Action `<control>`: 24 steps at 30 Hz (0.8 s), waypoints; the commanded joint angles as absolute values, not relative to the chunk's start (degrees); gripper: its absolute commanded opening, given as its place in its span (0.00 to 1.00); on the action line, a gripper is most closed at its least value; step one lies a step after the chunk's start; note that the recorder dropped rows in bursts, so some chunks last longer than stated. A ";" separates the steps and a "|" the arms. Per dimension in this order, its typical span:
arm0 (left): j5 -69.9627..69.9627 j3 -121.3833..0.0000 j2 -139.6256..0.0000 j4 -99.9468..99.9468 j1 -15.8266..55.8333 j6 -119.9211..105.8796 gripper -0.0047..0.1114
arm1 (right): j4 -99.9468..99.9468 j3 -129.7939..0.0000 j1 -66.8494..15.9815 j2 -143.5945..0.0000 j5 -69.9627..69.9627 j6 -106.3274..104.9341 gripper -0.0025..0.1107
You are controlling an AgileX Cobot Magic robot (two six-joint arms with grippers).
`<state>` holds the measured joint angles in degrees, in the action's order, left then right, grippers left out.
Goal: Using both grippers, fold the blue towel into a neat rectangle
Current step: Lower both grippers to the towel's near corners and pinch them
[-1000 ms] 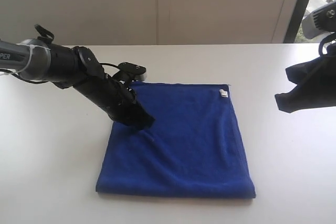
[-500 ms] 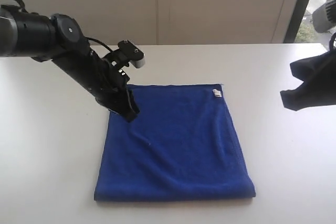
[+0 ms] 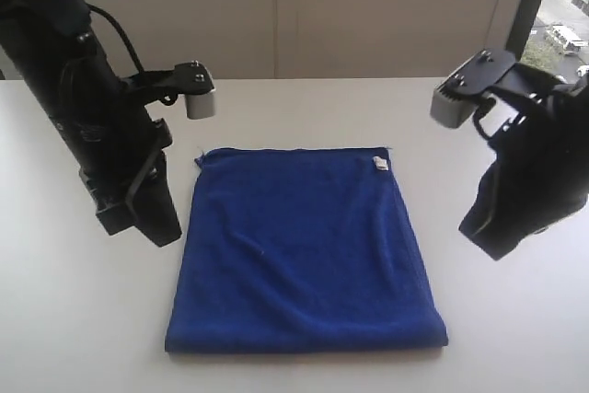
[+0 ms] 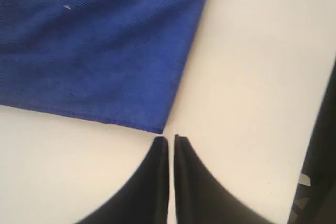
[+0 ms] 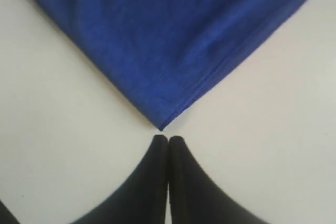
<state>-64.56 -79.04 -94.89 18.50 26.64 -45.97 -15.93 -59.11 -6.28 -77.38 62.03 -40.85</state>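
The blue towel lies flat on the white table as a near-square, with its small white tag at the far right corner. My left gripper hangs just left of the towel's left edge, nearly shut and holding nothing. In the left wrist view its tips point at a towel corner without touching it. My right gripper hangs to the right of the towel, apart from it and shut. Seen from the right wrist, that gripper sits just short of another towel corner.
A pale wall runs behind the table's far edge, and a dark window frame stands at the far right. Bare tabletop surrounds the towel on all sides.
My left gripper came off the towel's far left part and swung left and toward the front. My right arm moved in toward the towel. The towel now lies flatter.
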 commanded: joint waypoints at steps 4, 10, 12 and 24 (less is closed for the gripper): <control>-65.72 -72.24 -93.21 19.20 26.38 -50.04 0.04 | -15.97 -59.56 -8.90 -86.29 66.84 -59.80 0.02; -48.90 -61.59 -91.23 19.20 27.75 -54.97 0.04 | -10.83 -56.29 -13.82 -87.52 60.84 -70.44 0.02; -43.96 -58.47 -90.97 19.20 29.45 -56.95 0.04 | -10.00 -54.46 -14.80 -87.52 56.21 -70.33 0.02; -38.00 -55.70 -90.99 20.70 36.17 -59.24 0.04 | -15.89 -47.86 -15.62 -87.52 44.64 -70.33 0.02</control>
<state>-37.37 -56.10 -91.74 19.37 35.82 -59.00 -14.15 -48.23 -15.50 -87.55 45.60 -69.79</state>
